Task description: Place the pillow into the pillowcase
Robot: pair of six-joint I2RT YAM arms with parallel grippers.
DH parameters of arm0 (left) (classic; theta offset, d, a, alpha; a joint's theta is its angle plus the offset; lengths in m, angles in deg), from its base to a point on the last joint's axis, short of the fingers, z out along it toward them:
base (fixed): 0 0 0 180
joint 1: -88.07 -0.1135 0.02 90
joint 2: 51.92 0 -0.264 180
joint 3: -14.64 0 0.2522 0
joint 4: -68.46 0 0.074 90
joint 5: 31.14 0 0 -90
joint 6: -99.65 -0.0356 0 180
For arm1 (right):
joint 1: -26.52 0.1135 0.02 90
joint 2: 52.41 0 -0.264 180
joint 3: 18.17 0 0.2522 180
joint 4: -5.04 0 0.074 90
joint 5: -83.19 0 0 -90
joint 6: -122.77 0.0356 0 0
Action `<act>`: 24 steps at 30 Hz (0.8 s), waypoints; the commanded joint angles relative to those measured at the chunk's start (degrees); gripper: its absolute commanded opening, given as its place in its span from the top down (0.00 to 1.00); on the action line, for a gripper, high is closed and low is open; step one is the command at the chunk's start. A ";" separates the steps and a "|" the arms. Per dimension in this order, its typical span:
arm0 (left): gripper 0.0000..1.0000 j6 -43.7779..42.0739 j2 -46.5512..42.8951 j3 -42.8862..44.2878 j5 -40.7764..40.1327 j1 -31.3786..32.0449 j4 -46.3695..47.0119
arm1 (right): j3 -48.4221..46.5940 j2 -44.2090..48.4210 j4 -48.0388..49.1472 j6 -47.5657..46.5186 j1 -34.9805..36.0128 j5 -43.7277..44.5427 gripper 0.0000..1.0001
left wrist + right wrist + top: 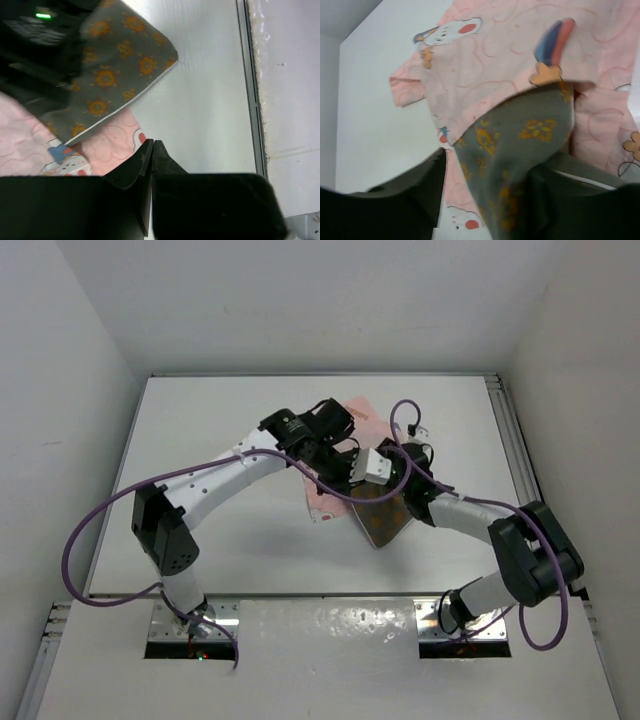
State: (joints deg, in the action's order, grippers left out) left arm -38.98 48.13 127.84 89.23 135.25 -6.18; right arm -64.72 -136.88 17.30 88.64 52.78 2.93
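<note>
The pillow, olive-brown with orange dots, lies partly under the pink pillowcase at the table's middle. In the right wrist view the pillow runs up between the fingers of my right gripper. Its far end goes under the pillowcase. The jaws stand apart, and a strip of pink cloth shows between the left finger and the pillow. My left gripper is shut, its tips together just right of the pillowcase, with no cloth visible between them. The pillow lies beyond it.
The white table has a metal rail along its right edge. White walls close it in on three sides. Purple cables loop off both arms, and the two wrists crowd together over the cloth.
</note>
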 commanded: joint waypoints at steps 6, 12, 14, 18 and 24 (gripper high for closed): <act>1.00 0.35 -2.75 -11.71 -4.07 -0.42 3.21 | -3.07 6.66 -15.21 -14.47 -2.88 -2.53 0.31; 0.97 14.22 -1.00 -13.39 -17.07 -2.17 18.58 | 0.10 13.18 -19.16 -19.04 -5.87 -1.47 0.35; 0.79 17.23 0.05 -12.08 -18.67 -2.97 24.04 | 1.24 15.03 -17.94 -20.80 -6.40 -2.09 0.31; 0.52 22.34 5.15 -7.69 -22.19 -4.28 31.94 | 4.14 16.70 -11.97 -22.73 -7.36 -7.08 0.10; 0.51 25.51 14.46 -4.87 -25.00 -4.99 38.72 | 3.18 15.30 -8.97 -26.96 -7.37 -15.97 0.01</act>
State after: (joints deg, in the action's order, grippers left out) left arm -16.68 60.48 121.55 67.27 130.70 26.06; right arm -60.40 -121.16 3.55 65.56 45.39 -7.32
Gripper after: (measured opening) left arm 0.488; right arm 0.984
